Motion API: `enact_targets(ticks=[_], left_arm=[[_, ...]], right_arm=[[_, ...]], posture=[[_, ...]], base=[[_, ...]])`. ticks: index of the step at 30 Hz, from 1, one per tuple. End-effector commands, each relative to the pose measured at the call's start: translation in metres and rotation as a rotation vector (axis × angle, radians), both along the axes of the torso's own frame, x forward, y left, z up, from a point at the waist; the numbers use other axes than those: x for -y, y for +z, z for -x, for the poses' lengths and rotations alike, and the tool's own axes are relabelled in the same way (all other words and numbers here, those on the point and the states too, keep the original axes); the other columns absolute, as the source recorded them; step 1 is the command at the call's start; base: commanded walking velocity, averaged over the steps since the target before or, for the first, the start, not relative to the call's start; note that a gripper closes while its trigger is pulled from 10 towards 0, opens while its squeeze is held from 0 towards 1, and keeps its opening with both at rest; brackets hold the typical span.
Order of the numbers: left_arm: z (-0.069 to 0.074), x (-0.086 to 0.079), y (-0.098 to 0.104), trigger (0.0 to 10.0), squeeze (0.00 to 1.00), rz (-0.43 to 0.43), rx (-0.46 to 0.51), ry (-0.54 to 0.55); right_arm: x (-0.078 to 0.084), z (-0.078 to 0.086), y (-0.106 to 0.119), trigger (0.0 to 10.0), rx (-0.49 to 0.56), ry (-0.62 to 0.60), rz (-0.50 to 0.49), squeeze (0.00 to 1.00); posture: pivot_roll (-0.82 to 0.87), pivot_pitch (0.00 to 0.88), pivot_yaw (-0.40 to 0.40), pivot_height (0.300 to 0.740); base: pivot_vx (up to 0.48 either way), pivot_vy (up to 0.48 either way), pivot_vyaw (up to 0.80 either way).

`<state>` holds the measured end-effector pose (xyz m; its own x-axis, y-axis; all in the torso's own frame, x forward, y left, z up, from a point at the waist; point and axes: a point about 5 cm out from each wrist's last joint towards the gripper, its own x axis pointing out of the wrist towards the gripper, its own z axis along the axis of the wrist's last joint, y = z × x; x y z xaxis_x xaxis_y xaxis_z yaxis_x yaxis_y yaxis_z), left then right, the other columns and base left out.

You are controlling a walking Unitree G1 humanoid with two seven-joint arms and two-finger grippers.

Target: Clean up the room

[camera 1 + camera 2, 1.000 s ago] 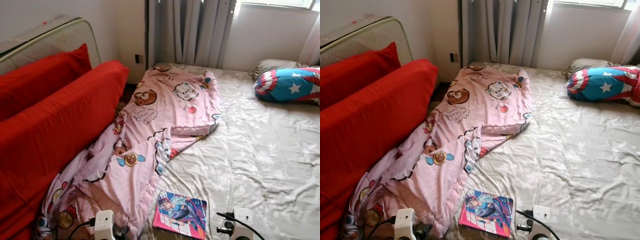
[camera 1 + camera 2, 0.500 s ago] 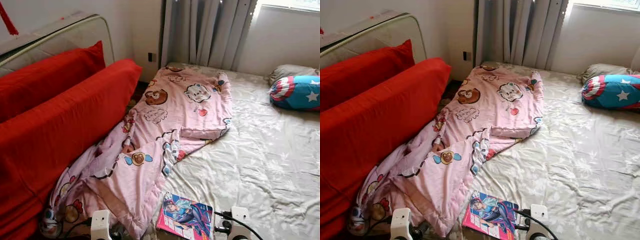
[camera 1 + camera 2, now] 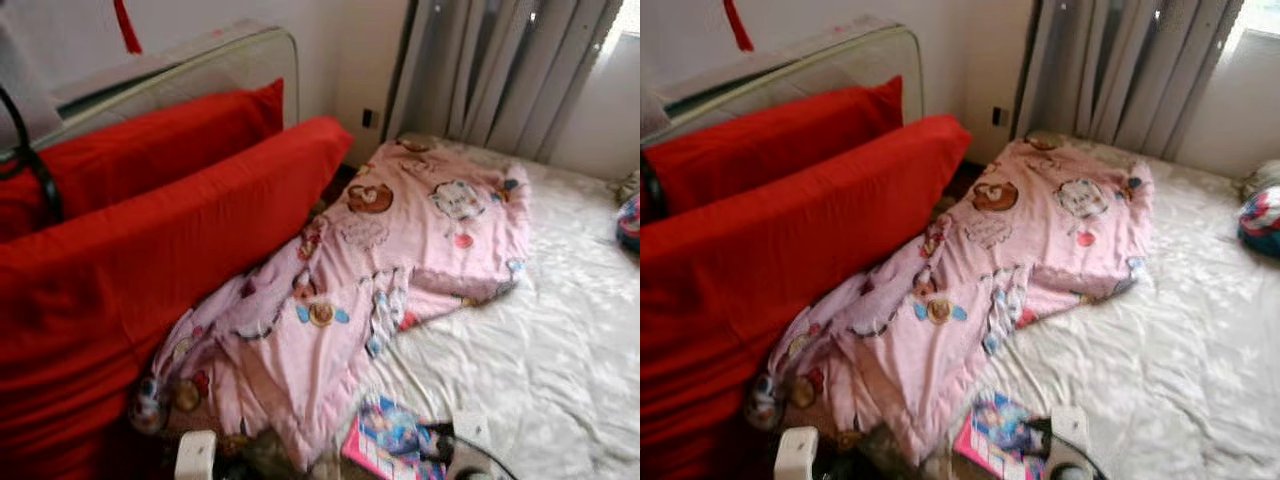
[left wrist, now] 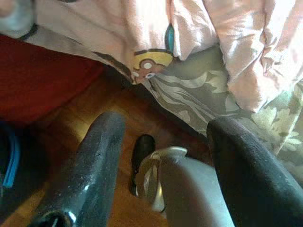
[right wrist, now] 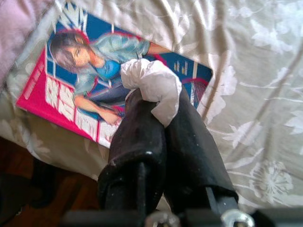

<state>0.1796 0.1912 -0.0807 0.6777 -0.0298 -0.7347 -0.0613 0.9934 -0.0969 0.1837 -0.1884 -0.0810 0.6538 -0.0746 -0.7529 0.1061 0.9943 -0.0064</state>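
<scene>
My right gripper (image 5: 151, 101) is shut on a crumpled white paper wad (image 5: 152, 81). It hangs just above a colourful magazine (image 5: 71, 75) that lies on the pale flowered bed sheet (image 5: 255, 104) near the bed's front edge (image 3: 392, 442). My left gripper (image 4: 169, 122) is open with nothing between its fingers. It points down at the wooden floor (image 4: 123, 109) beside the bed. A pink cartoon-print blanket (image 3: 400, 270) lies crumpled across the left side of the bed and droops over its edge.
Large red cushions (image 3: 150, 250) lean against an upright mattress (image 3: 180, 75) on the left. Grey curtains (image 3: 500, 70) hang behind the bed. A blue and red pillow (image 3: 1262, 222) lies at the far right. A dark narrow gap runs between the cushions and the bed.
The camera has swung left, so the whole scene has shifted right and is blurred. The star pillow has slid almost out of frame. The things on the bed have not moved.
</scene>
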Motion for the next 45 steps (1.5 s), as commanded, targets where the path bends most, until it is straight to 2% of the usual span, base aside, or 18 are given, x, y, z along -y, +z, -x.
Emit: enact_targets(ticks=[1,8,31,45], left_arm=[[0.0064,0.0019,-0.0037,10.0,0.00,-0.001,-0.029,-0.010],[0.0115,-0.0016,-0.0059,10.0,0.00,-0.006,-0.052,0.004],[0.0069,-0.0001,-0.0042,10.0,0.00,-0.012,-0.042,0.002],[0.0076,0.0029,-0.0051,10.0,0.00,0.004,-0.047,0.011]], right_arm=[[0.0005,-0.0008,0.0004,10.0,0.002,-0.002,0.001,0.00],[-0.0013,0.0004,-0.0005,10.0,-0.006,-0.001,-0.002,0.00],[-0.0066,-0.0012,-0.0005,10.0,-0.004,0.000,-0.021,0.00],[-0.0049,-0.0003,-0.0008,10.0,-0.006,-0.022,-0.034,0.00]], posture=[[-0.03,0.000,-0.038,0.740],[-0.02,0.000,-0.037,0.740],[-0.01,0.000,-0.026,0.740],[-0.02,0.000,-0.027,0.740]], base=[[0.000,0.000,0.80],[0.000,0.000,0.80],[0.000,0.000,0.78],[0.000,0.000,0.03]])
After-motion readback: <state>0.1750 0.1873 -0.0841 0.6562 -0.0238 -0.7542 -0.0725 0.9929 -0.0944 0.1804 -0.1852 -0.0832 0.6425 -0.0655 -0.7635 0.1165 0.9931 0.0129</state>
